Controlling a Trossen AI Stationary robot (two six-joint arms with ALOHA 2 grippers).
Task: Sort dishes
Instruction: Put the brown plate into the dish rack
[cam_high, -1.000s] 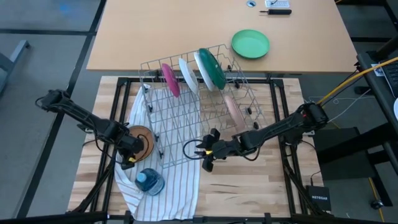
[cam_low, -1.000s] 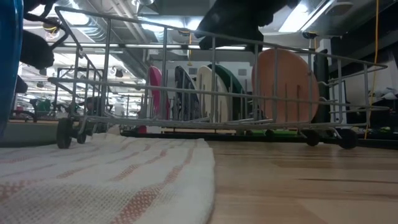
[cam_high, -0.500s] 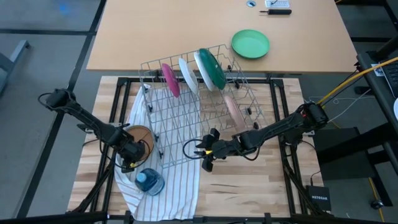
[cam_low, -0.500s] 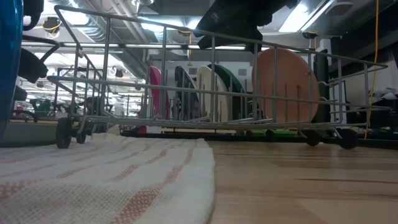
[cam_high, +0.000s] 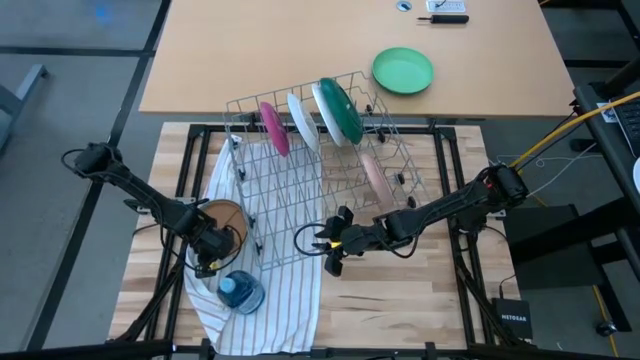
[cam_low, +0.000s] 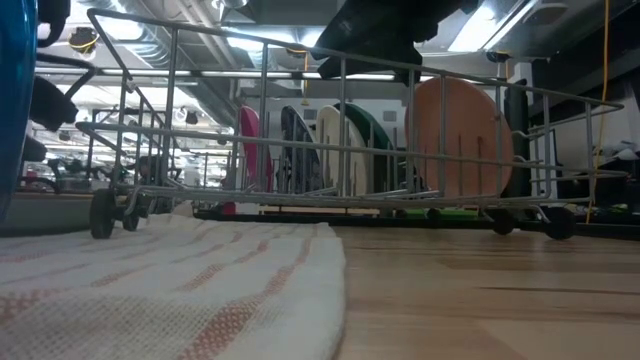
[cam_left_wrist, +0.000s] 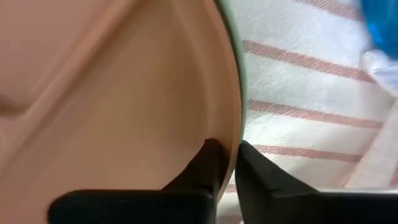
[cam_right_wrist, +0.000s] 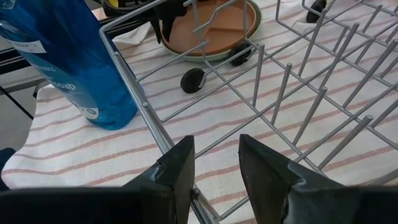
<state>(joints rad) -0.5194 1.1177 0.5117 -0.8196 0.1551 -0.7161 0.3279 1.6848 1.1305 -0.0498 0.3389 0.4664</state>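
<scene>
My left tool (cam_high: 209, 250) pinches rim of brown plate (cam_high: 228, 226), fingers (cam_left_wrist: 208, 163) either side of edge. Plate glossy tan inside, lies on striped towel (cam_high: 270, 300) just left of wire rack (cam_high: 300, 215); pale mint edge beneath it, mostly hidden. Blue bottle (cam_high: 241, 291) near. In rack, upright: magenta plate (cam_high: 273, 127), white plate (cam_high: 303, 120), green-backed plate (cam_high: 339, 108), pale pink plate (cam_high: 377, 176). Speckled blue plate (cam_low: 293, 146) in plain view between magenta and white plates. My right tool (cam_high: 330, 244) parted, empty, at rack's near edge over desk (cam_high: 400, 300).
</scene>
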